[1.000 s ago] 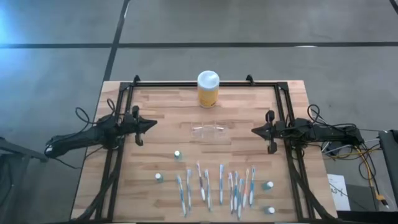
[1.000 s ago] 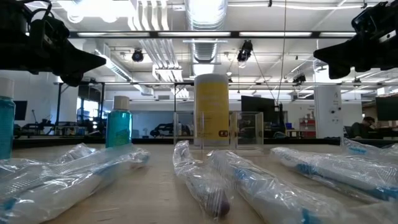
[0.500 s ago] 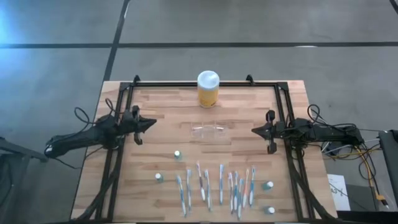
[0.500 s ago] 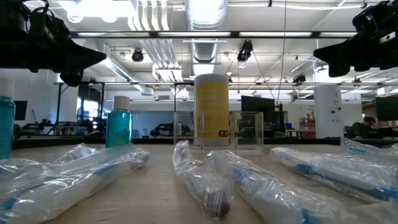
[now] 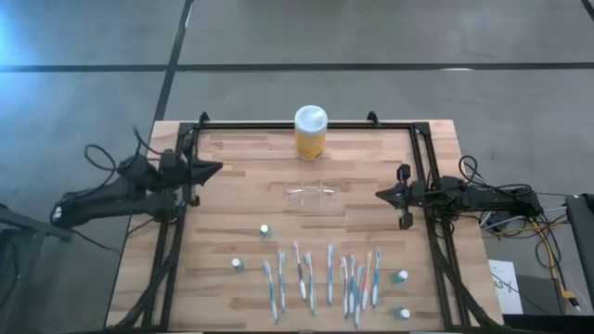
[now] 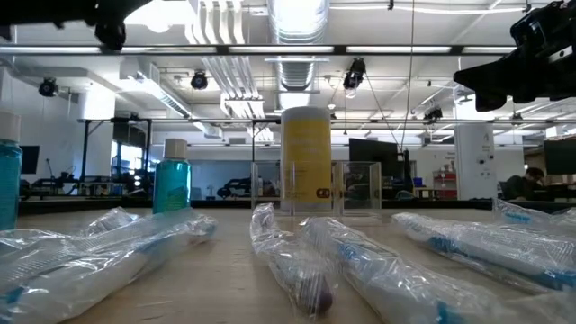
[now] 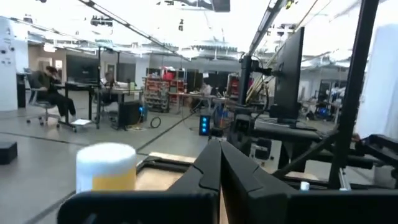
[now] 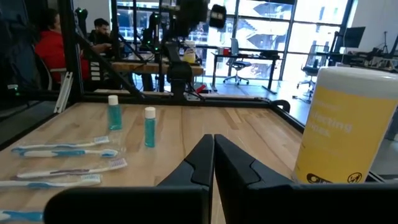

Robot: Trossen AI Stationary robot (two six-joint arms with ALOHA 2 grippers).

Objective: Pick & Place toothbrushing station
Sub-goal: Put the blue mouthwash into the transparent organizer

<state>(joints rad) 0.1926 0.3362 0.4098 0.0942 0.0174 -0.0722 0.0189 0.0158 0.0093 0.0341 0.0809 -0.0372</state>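
High view: the toothbrushing station (image 5: 314, 196), a clear low holder, sits near the middle of the wooden table (image 5: 241, 162), well apart from both arms, with bare wood on every side of it. The yellow jar (image 5: 310, 133) stands behind it at the far edge, just inside the black frame rail (image 5: 288, 124). The left gripper (image 5: 215, 169) hangs above the left rail, its fingers pressed together and holding nothing. The right gripper (image 5: 380, 195) hangs just inside the right rail, pointing towards the holder, its fingers likewise pressed together on nothing. Wrapped toothbrushes (image 5: 325, 276) lie in a row along the near edge, with small blue bottles (image 5: 265, 230) around them, leaving an open strip between them and the holder.
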